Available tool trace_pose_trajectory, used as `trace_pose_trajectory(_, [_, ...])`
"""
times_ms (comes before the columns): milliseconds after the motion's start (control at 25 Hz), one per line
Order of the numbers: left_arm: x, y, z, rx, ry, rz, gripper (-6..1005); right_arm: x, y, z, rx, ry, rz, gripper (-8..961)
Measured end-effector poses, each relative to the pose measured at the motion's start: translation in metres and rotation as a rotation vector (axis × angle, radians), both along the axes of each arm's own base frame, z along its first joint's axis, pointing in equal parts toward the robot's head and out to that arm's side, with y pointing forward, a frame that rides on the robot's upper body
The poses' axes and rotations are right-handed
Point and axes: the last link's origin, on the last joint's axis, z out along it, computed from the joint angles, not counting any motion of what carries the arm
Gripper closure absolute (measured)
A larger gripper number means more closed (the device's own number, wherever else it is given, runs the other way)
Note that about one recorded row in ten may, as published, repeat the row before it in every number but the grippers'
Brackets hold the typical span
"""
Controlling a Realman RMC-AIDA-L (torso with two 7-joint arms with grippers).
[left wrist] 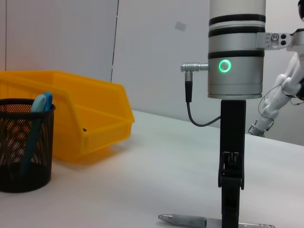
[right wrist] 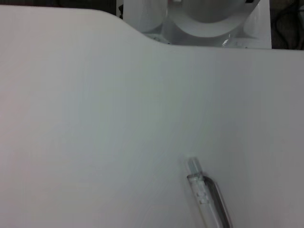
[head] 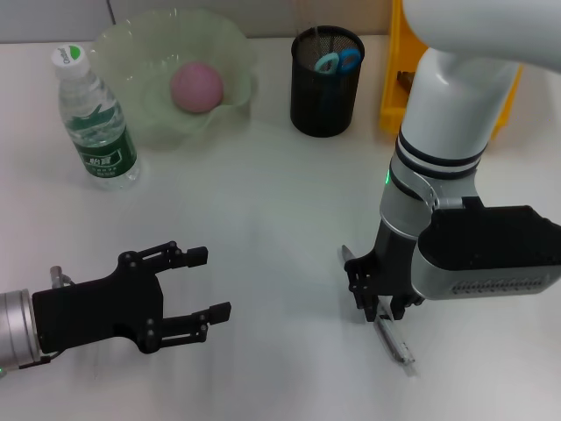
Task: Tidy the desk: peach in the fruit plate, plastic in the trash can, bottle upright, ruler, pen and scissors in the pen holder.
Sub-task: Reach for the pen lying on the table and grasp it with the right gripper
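Observation:
A grey pen [head: 393,338] lies flat on the white table near the front right, also seen as pen [left wrist: 183,220] and pen [right wrist: 206,199]. My right gripper [head: 381,307] points straight down over the pen's middle, right gripper [left wrist: 232,209] reaching table level. My left gripper [head: 197,285] hovers open and empty at the front left. A pink peach [head: 196,86] rests in the green fruit plate [head: 131,53]. The bottle [head: 95,118] stands upright beside the plate. Blue-handled scissors [head: 337,61] stick out of the black mesh pen holder [head: 326,96]. Plastic and ruler are out of view.
A yellow bin [head: 396,79] stands at the back right next to the pen holder, seen also as yellow bin [left wrist: 90,118]. The table's edge [right wrist: 142,35] curves close behind the right arm.

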Motion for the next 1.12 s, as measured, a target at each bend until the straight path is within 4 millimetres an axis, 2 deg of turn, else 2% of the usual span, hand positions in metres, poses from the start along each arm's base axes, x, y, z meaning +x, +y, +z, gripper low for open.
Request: trace_pose_trajectory(1120, [0.0025, 0.0018, 0.0043, 0.002, -0.012, -0.004, 197, 0.0033, -0.0008, -0.0026, -0.006, -0.018, -0.015, 785])
